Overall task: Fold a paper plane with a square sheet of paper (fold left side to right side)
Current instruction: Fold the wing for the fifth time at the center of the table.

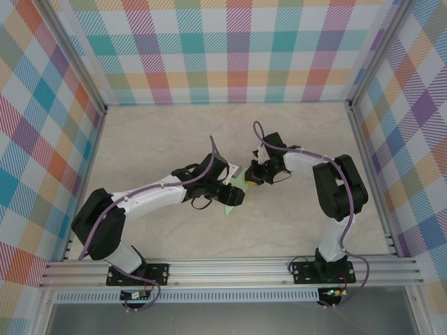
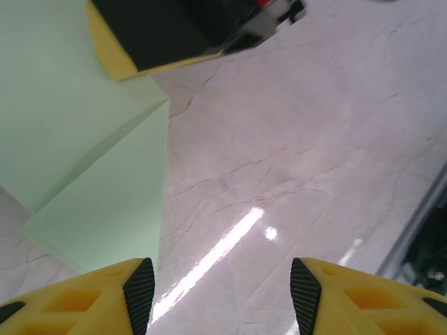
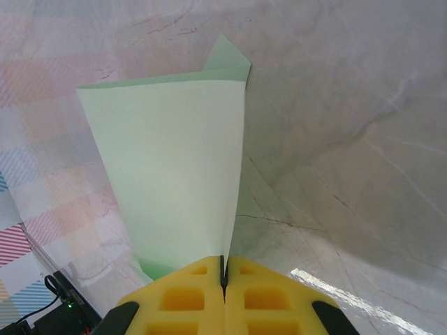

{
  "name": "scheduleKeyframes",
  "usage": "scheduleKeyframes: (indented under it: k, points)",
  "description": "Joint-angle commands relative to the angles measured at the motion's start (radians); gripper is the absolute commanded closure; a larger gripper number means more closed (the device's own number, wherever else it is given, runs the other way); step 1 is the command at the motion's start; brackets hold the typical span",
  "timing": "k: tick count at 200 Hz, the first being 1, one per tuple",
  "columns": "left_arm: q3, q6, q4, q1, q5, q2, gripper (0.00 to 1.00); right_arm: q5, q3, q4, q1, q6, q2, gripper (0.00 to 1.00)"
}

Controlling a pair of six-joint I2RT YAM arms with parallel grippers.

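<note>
The square sheet of paper (image 3: 174,167), lying at the middle of the table (image 1: 154,132), is looking thin and limp, so you're pinching its edge in the closed right gripper (image 3: 224,279) while the left gripper (image 2: 222,293) is hovering part-open and empty.

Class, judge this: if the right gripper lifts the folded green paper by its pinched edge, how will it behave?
Probably light and floppy: the paper looks thin, pinched at one edge by the right gripper. Its overlapping layers may stiffen it slightly. Pushed, it would likely slide easily on the glossy table.
</note>
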Motion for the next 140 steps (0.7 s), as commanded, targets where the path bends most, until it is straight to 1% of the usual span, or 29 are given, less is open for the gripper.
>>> scheduleKeyframes:
  k: [1, 20, 47, 63, 78, 118, 140]
  points:
    - [0.027, 0.043, -0.068, -0.045, -0.14, 0.06, 0.4, 0.0, 0.031, -0.034, 0.008, -0.003, -0.019, 1.0]
    - [0.038, 0.049, -0.06, -0.083, -0.217, 0.096, 0.34, -0.004, 0.039, -0.042, 0.01, 0.004, -0.014, 1.0]
    - [0.049, 0.045, -0.042, -0.116, -0.303, 0.131, 0.32, -0.009, 0.041, -0.044, 0.011, 0.016, -0.01, 1.0]
    - [0.067, 0.056, -0.049, -0.14, -0.375, 0.153, 0.31, -0.015, 0.044, -0.046, 0.012, 0.019, -0.004, 1.0]
    - [0.091, 0.07, -0.061, -0.161, -0.428, 0.18, 0.31, -0.015, 0.045, -0.047, 0.015, 0.023, -0.004, 1.0]
    - [0.134, 0.08, -0.071, -0.192, -0.465, 0.244, 0.37, -0.012, 0.048, -0.057, 0.017, 0.024, -0.003, 1.0]
    - [0.137, 0.076, -0.081, -0.192, -0.518, 0.259, 0.39, -0.011, 0.05, -0.061, 0.017, 0.02, -0.002, 1.0]
